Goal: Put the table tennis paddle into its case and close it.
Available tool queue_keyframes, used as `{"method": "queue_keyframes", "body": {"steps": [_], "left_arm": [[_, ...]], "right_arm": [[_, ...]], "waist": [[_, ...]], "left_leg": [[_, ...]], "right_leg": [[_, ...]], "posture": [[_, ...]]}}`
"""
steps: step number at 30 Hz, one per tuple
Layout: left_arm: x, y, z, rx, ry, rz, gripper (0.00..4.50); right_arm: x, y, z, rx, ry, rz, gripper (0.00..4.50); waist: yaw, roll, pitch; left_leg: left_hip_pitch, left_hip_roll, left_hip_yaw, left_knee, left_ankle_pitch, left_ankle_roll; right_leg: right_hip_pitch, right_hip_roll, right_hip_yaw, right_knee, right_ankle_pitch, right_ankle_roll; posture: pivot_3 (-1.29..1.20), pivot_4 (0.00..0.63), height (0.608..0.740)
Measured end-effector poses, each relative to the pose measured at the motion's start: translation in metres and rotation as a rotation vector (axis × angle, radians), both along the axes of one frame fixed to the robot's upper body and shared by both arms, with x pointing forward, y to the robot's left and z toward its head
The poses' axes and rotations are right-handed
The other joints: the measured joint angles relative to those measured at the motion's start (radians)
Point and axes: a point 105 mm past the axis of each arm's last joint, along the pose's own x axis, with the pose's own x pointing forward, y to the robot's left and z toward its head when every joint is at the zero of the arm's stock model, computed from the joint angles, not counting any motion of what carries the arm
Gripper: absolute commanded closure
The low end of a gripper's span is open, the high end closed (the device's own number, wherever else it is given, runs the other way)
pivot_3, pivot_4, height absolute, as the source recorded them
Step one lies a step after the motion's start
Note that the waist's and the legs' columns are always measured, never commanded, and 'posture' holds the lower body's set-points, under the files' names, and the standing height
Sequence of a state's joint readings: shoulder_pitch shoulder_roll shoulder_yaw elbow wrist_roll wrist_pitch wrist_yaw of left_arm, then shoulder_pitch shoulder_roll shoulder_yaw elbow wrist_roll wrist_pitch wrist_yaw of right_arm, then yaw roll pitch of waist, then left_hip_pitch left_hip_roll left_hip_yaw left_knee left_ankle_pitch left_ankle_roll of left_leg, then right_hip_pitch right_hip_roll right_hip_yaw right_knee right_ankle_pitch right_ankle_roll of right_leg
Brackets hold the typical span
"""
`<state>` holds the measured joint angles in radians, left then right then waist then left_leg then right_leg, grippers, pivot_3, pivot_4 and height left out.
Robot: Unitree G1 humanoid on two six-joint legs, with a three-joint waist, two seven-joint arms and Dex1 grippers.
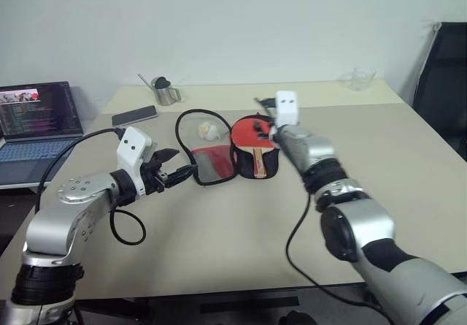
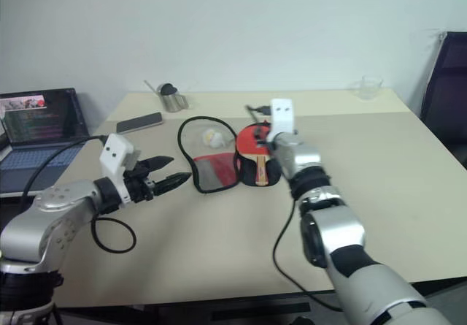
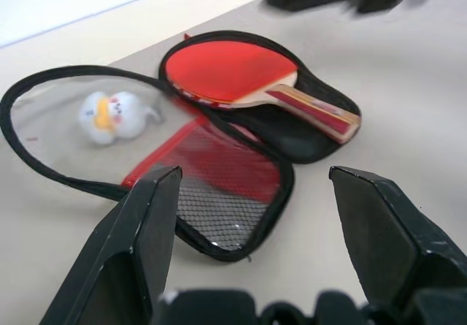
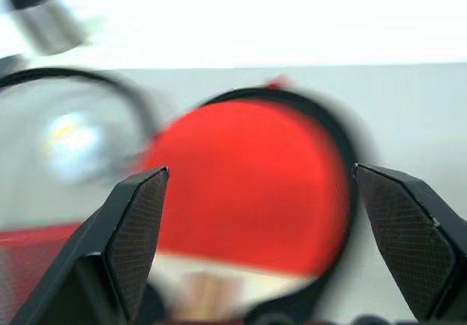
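Note:
The case [image 1: 268, 166] lies unzipped in the middle of the table, its mesh flap [image 1: 213, 161] with the red panel folded out to the left. On its black right half rests the table tennis paddle [image 1: 248, 134], red blade away from me and wooden handle [image 3: 321, 112] toward me. My left gripper [image 1: 177, 171] hovers open just left of the flap, nothing between its fingers [image 3: 139, 230]. Open as well, my right gripper [image 1: 263, 119] hangs above the blade, and the red rubber [image 4: 248, 179] shows between its fingers [image 4: 131, 230].
A small white toy [image 1: 209, 129] sits behind the flap's clear window. A phone [image 1: 135, 115], a metal cup [image 1: 166, 91] and a glass [image 1: 363, 79] stand at the table's far side. An open laptop [image 1: 36, 120] is at the left, a black chair [image 1: 445, 77] at the right.

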<state>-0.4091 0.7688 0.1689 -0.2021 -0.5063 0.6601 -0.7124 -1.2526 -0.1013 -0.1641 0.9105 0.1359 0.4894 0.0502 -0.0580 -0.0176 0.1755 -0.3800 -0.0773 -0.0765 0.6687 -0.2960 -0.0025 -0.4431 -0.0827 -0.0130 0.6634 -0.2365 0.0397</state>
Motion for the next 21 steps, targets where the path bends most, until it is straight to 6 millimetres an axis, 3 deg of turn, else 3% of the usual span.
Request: {"method": "queue_keyframes", "body": {"steps": [4,7,16,21], "left_arm": [[0.002,-0.004,-0.007,0.011,0.025,-0.031,0.97],[0.006,-0.001,-0.007,0.01,0.032,-0.024,0.97],[0.015,0.009,-0.007,0.001,0.045,0.038,0.97],[0.037,0.046,-0.014,-0.044,0.084,0.279,0.97]], "right_arm": [[-0.01,-0.036,-0.049,-0.01,0.167,-0.017,0.04],[-0.019,-0.037,-0.065,0.026,0.238,0.035,0.04],[-0.032,-0.009,-0.035,0.108,0.174,0.224,0.04],[-0.052,0.011,-0.017,0.188,0.15,0.414,0.04]], "waist": [[-0.007,0.0,0.0],[-0.021,0.0,0.0],[-0.022,0.0,0.0],[-0.019,0.0,0.0]], "left_leg": [[0.0,0.001,0.002,0.0,0.0,0.0],[0.0,0.002,0.003,0.0,0.0,0.0],[0.0,0.001,0.001,0.003,0.0,0.0],[-0.001,0.001,0.001,0.006,0.0,0.0]], "right_leg": [[-0.002,0.0,0.002,0.002,0.0,0.0],[-0.002,0.001,0.002,0.003,0.001,-0.001],[-0.001,0.001,0.001,0.003,0.001,-0.001],[-0.001,0.001,0.001,0.004,0.001,-0.001]], "posture": [[0.0,0.15,0.74],[0.0,0.15,0.74],[0.0,0.15,0.74],[0.0,0.15,0.74]]}}
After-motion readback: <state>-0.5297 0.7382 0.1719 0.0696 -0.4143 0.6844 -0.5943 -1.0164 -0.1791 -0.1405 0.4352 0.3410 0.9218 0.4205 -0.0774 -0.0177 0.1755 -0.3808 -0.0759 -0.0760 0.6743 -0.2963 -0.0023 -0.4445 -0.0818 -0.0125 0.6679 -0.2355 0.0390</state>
